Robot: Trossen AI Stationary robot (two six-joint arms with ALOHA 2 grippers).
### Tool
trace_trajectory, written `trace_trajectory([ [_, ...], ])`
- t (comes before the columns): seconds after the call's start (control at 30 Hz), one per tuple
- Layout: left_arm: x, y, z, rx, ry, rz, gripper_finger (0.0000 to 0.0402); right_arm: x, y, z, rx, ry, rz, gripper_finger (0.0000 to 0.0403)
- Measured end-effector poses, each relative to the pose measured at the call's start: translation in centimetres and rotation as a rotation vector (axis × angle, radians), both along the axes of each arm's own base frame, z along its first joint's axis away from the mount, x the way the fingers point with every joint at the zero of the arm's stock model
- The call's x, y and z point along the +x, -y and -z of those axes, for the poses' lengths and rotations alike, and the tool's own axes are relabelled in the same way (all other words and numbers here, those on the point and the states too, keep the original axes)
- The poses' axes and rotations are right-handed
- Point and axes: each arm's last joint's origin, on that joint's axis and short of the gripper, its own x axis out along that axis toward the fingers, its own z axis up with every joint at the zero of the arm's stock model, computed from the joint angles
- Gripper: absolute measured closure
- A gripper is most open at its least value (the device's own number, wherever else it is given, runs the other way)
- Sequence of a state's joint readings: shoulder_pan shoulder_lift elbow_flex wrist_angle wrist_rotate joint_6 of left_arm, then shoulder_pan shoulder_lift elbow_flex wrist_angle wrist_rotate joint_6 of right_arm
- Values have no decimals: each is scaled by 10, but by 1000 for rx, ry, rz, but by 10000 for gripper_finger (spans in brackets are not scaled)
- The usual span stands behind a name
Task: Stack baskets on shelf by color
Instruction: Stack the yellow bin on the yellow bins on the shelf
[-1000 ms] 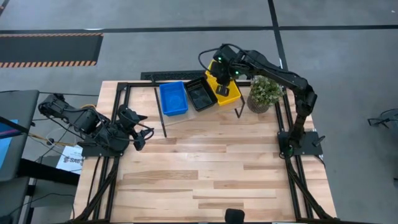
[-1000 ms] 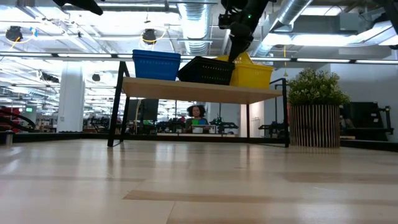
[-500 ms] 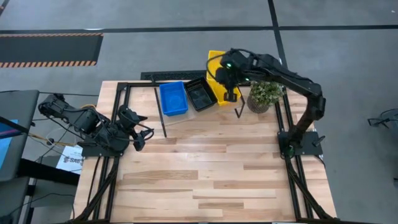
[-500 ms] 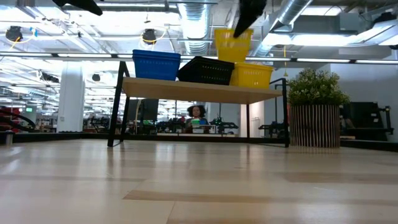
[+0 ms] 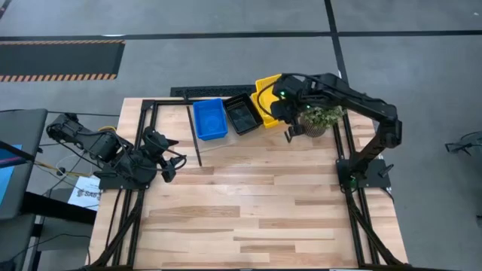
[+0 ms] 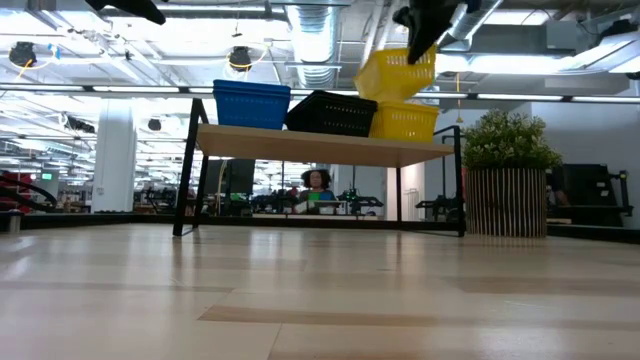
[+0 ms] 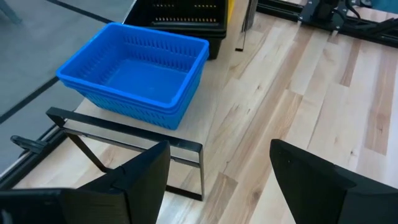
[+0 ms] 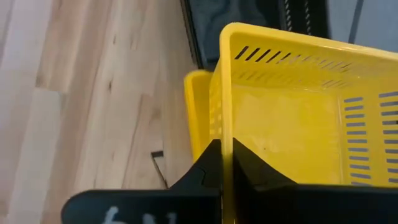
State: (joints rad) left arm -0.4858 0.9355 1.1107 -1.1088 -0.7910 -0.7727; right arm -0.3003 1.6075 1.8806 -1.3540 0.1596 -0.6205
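Observation:
My right gripper (image 5: pixel 282 105) hangs over the right end of the shelf (image 6: pixel 320 147) and is shut on a yellow basket (image 6: pixel 397 72), which is in the air and tilted. A second yellow basket (image 6: pixel 405 122) rests by its bottom on the shelf below it. On the same board, a black basket (image 5: pixel 242 114) sits in the middle. The blue baskets (image 7: pixel 140 71), two nested, stand at the left end. My left gripper (image 7: pixel 217 180) waits open at the table's left edge (image 5: pixel 169 162), short of the shelf. My right gripper pinches one wall of the yellow basket at its rim (image 8: pixel 227 134), one finger (image 8: pixel 208 165) outside and the other inside. The fingers come from above. The basket is lifted clear of the yellow one beneath and hangs tilted below the fingers.
A potted plant (image 5: pixel 320 114) in a slatted pot stands just right of the shelf, close to my right arm. The shelf's thin black legs (image 5: pixel 197 143) reach down to the plank tabletop (image 5: pixel 256 203), which stretches toward the near edge. A person (image 6: pixel 316 181) shows far behind.
My right gripper has risen from the yellow stack with the top yellow basket, then carried it toward the table's right. The basket came off the one below, rose clear above the shelf and has tipped from level to tilted.

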Motion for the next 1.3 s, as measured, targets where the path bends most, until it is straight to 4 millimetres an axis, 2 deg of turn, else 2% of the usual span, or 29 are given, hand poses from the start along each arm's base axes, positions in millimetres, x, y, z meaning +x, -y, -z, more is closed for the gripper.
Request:
trace_trajectory([
  [0.2,0,0,0,0,0,0,136,2,14,4,-9,26,-1,389],
  [0.47,0,0,0,0,1,-1,136,2,21,10,58,61,-36,369],
  [0.83,0,0,0,-5,6,-8,136,3,29,18,49,41,-71,379],
  [1.3,0,0,0,-8,14,-18,136,5,43,28,90,13,-44,334],
])
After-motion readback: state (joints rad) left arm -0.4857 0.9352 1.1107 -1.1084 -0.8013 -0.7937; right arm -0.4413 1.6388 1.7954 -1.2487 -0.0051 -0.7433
